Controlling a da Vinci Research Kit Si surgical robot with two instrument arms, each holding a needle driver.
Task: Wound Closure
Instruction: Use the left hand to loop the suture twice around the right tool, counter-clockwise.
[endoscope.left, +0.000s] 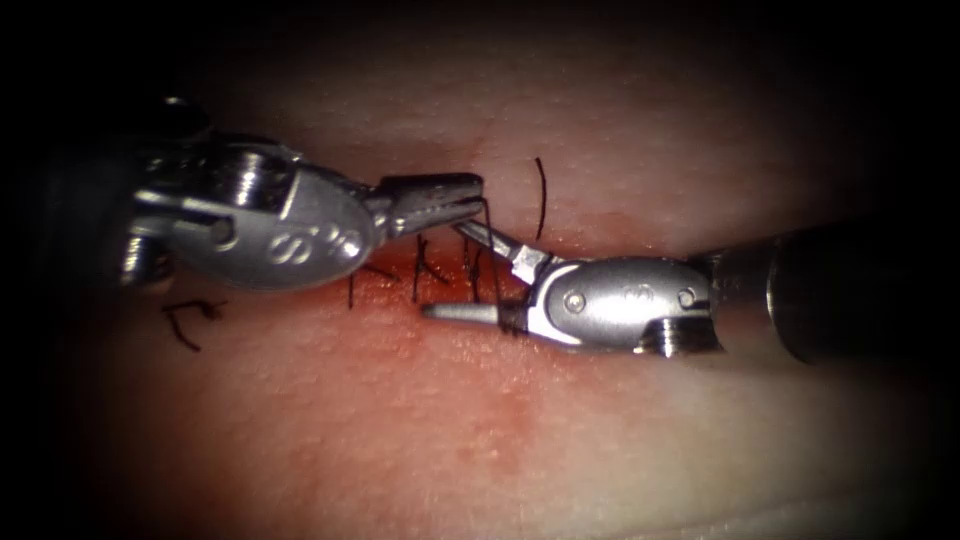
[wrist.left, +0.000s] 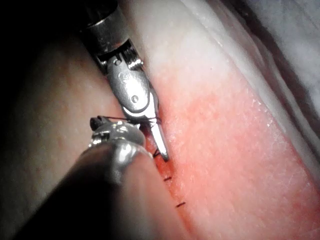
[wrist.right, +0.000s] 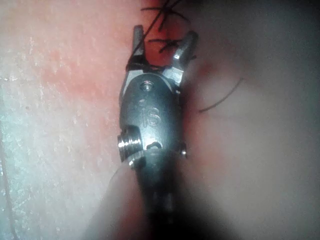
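Observation:
The cut (endoscope.left: 400, 280) runs across the tissue (endoscope.left: 480, 430), wet with red fluid, and several dark thread (endoscope.left: 418, 265) strands stand up from it. My left tool (endoscope.left: 440, 200) comes in from the left, its jaws shut on the thread at their tip, just above the cut. From the right, the right tool (endoscope.left: 450, 270) stands with its jaws spread wide, one up-left and one flat along the cut. Thread (wrist.right: 160, 45) runs between the open jaws (wrist.right: 162, 42) and lies across the base of one of them. The right tool holds nothing.
A short curved thread end (endoscope.left: 542, 200) stands above the cut to the right of the left tool's tip. A loose cut piece of thread (endoscope.left: 190, 322) lies on the tissue at the left. Stitch ends (wrist.left: 167, 178) poke from the cut beside the right tool's jaw (wrist.left: 160, 142).

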